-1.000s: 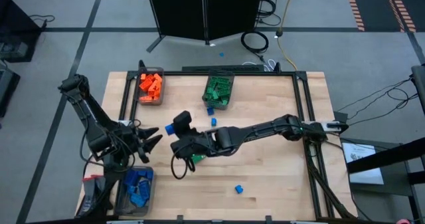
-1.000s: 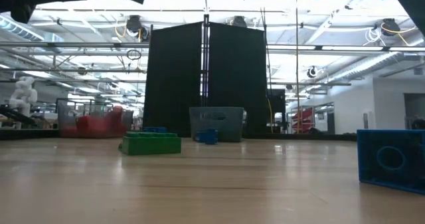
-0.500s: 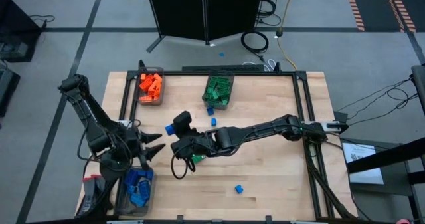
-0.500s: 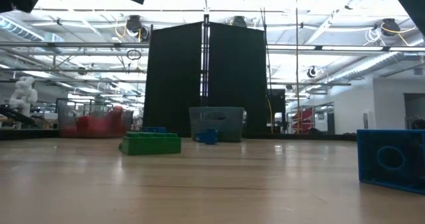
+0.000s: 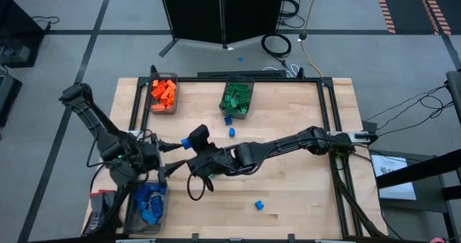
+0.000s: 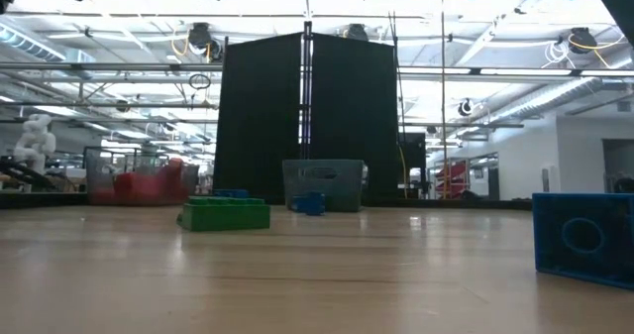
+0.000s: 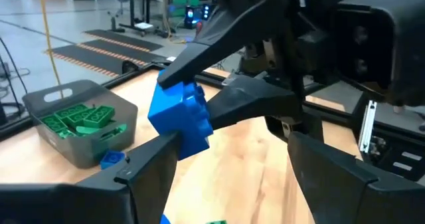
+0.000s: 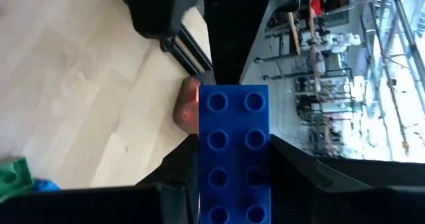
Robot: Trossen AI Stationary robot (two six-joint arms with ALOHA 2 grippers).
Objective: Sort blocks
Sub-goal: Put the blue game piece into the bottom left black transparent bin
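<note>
My right gripper reaches across to the table's left half, above the surface, and is shut on a blue studded block. My left gripper is open and faces it. In the left wrist view its fingers stand on either side of the block. Orange blocks fill the far-left bin, green ones the far-middle bin, and blue ones the near-left bin. Loose blue blocks lie on the table. A green block also rests flat there. My right gripper pinches the blue block between its two fingers, one finger on each long side. It comes level from the table's right, and the block is lifted clear, sticking out past the fingertips. My left gripper: one finger is close under the block's lower corner; whether it touches, I cannot tell.
Another blue block lies beside the green bin. A big blue block stands close to the low camera. A black metal frame edges the table. Bare wood spreads over the table's right half.
My left gripper has moved toward the table's right, closing on the blue block held by my right gripper, and has stayed open. My right gripper has kept its hold, nearly in place.
</note>
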